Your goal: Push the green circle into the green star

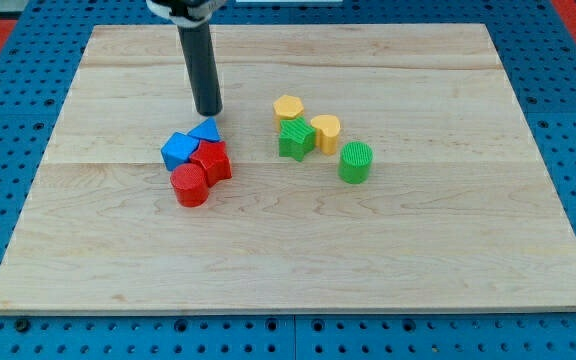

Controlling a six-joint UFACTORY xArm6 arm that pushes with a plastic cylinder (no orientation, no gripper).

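The green circle [355,162] stands right of the board's middle. The green star [295,138] lies just to its upper left, a small gap apart. My tip [208,112] is down on the board well left of both, just above the blue triangle [206,130]. The rod rises from there to the view's top edge.
A yellow hexagon [288,107] touches the star's top and a yellow block [325,130] sits between star and circle. Left of the middle a blue cube [177,151], a red star-like block [211,161] and a red cylinder [189,186] cluster together. Wooden board [418,280] on a blue pegboard.
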